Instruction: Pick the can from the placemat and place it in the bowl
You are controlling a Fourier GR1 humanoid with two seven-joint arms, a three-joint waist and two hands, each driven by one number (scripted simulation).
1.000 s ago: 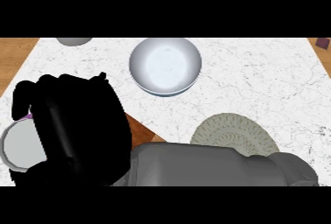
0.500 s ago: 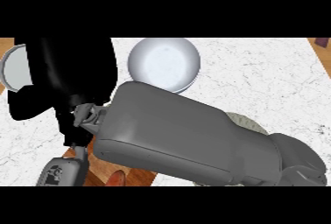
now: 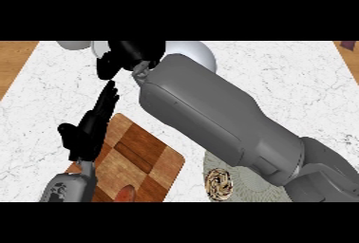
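Note:
My right hand [image 3: 132, 53] reaches to the far side of the counter, its grey forearm crossing the view from the lower right. Its fingers are curled round a pale grey can [image 3: 102, 47], of which only a sliver shows at the hand's left. The white bowl [image 3: 195, 51] lies just right of that hand, mostly hidden behind the forearm. At the lower right the round grey-green placemat [image 3: 247, 186] peeks out under the arm, with a brown swirled patch [image 3: 219, 184] on it. My left hand [image 3: 89, 129] stands open, fingers up, over the wooden board.
A checkered wooden cutting board [image 3: 144, 156] lies at the front left with a red thing [image 3: 126, 193] near its front edge. Another pale rounded object [image 3: 74, 45] sits at the far left. The white marble counter [image 3: 301, 85] ends in wood at both sides.
My right hand has swung from the far left edge to the right, carrying the pale can to the bowl's left rim. The left hand has come into view over the board.

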